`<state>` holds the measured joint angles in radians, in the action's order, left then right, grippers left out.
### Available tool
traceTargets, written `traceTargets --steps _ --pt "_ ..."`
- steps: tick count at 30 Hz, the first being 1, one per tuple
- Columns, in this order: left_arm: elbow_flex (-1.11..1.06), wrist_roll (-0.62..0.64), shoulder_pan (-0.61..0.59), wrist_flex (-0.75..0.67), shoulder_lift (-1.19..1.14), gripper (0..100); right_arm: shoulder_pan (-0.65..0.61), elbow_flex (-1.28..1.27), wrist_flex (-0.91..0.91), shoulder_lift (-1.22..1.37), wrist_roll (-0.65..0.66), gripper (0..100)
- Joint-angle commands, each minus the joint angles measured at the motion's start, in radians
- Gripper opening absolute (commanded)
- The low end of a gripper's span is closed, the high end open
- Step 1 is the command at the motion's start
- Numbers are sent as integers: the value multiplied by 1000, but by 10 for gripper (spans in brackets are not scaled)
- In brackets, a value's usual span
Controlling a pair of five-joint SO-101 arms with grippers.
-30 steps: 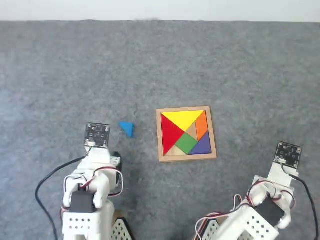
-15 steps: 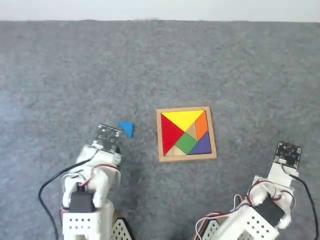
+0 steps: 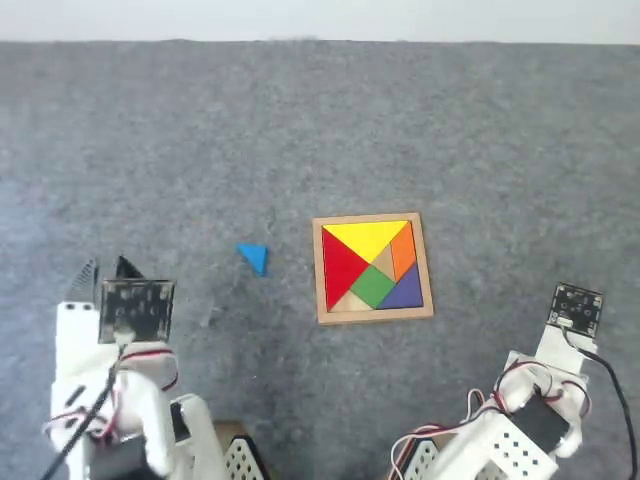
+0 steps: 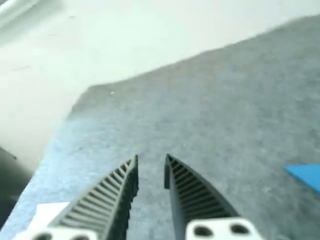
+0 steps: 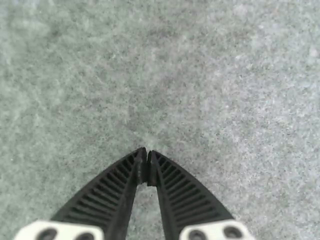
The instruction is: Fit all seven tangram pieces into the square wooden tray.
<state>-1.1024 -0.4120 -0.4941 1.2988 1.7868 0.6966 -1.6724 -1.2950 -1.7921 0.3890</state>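
The square wooden tray (image 3: 323,272) lies right of centre on the grey mat. It holds yellow (image 3: 365,238), red (image 3: 340,268), orange (image 3: 403,250), green (image 3: 372,287) and purple (image 3: 405,292) pieces, with tan areas between them. A small blue triangle (image 3: 255,258) lies loose on the mat left of the tray; its corner (image 4: 306,175) shows in the left wrist view. My left gripper (image 3: 105,268) is raised at the left, well apart from the triangle, its fingers (image 4: 120,182) slightly open and empty. My right gripper (image 5: 146,152) is shut over bare mat at the near right.
Grey felt mat (image 3: 300,130) covers the table; its far edge meets a pale surface (image 4: 125,40). The right arm (image 3: 560,370) sits folded at the near right corner. Cables hang by the left arm's base (image 3: 90,400).
The left arm has lifted and swung left, away from the blue triangle, and its fingertips now show. The right arm, tray and triangle have not moved.
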Motion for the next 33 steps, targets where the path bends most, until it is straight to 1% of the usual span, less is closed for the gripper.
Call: traceTargets --steps 1,4,9,11,14,17,20,22,24,28,33 --pt "147 -3 68 29 -253 39 8 -12 -7 -1 -8 8" --pt "237 -3 69 20 -528 13 8 -12 -7 -1 -8 8" --pt "424 8 75 28 -1034 57 8 -12 -7 -1 -8 8" --pt "506 71 109 28 -1223 94 8 -12 -7 -1 -8 8" --pt "644 227 181 20 -1464 152 8 -12 -7 -1 -8 8" --pt "786 342 284 18 -1656 164 8 -12 -7 -1 -8 8" --pt "883 404 388 5 -1778 164 8 -12 -7 -1 -8 8" --pt "909 468 431 -20 -1835 164 8 -12 -7 -1 -8 8" --pt "908 520 445 -41 -1881 164 8 -12 -7 -1 -8 8" --pt "908 585 446 -51 -1970 164 8 -12 -7 -1 -8 8" --pt "905 620 443 -43 -2058 164 8 -12 -7 -1 -8 8"
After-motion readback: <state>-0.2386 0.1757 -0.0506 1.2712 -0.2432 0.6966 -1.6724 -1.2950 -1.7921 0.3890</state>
